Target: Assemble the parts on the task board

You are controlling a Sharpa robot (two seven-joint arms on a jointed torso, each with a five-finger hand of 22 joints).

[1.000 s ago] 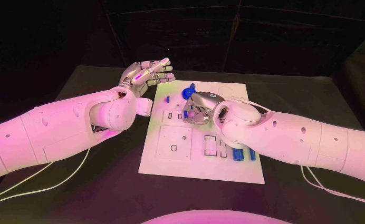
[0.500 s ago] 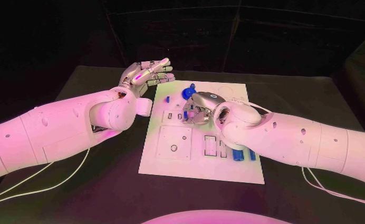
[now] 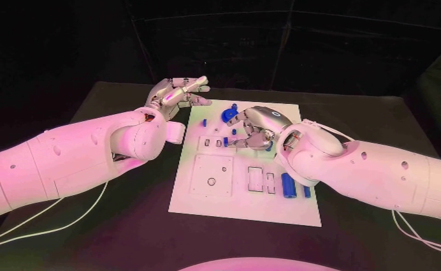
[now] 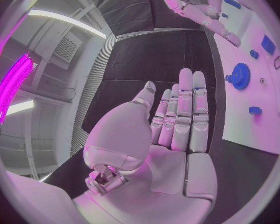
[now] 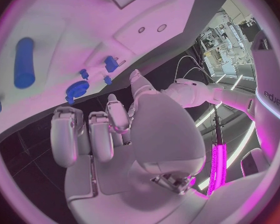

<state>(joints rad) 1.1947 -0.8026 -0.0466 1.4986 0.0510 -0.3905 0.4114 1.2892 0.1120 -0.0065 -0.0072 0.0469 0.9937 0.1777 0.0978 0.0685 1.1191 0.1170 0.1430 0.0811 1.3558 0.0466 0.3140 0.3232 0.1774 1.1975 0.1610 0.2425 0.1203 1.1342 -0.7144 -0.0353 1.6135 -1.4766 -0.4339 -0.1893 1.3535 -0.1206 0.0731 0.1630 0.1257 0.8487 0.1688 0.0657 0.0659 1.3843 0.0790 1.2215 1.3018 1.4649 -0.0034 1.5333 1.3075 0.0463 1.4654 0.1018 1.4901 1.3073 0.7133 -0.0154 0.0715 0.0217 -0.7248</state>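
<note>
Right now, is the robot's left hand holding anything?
No, open: the left hand shows flat, straight fingers with an empty palm, beside the task board.

Two white arms, each ending in a silver many-fingered hand.

The left arm point(image 3: 74, 156) and right arm point(image 3: 368, 169) have smooth, rounded white shells with small dark screw holes and bulbous wrists. Thin white cables trail from under both arms. The left hand point(image 3: 174, 94) and right hand point(image 3: 253, 127) are silver, with segmented fingers and pale pads.
</note>
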